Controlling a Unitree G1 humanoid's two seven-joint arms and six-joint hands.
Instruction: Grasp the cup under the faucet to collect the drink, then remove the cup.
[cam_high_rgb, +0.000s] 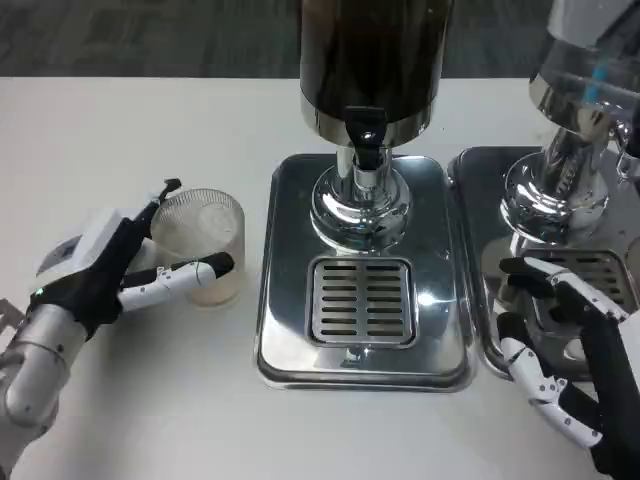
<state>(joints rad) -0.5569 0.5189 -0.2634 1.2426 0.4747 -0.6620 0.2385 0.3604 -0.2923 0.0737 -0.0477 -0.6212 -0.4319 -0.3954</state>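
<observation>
From the head view, the left hand (105, 272) reaches in from the lower left of the frame, its silver forearm angled up toward the middle. Its fingers reach around the cup (203, 245): one black-tipped finger lies across the cup's front, and another stands outside the rim at the back left, with the hand still open around it. The cup is a clear ribbed tumbler standing upright on the white table (130, 130), left of centre, just beside the left edge of the drip tray (362, 300) and not under the faucet (366, 140).

The right hand (570, 345) sits at the lower right of the frame, fingers spread apart and holding nothing, hovering over the near corner of a second tray (475, 200).

There is one cup. There are two dispensers: the dark one (372, 60) at top centre, with its black faucet above a slotted grille (361, 300), and a second one (585, 110) at the upper right, cut off by the frame edge. Each stands on its own shiny metal tray.

I can make out no writing or labels on anything.
</observation>
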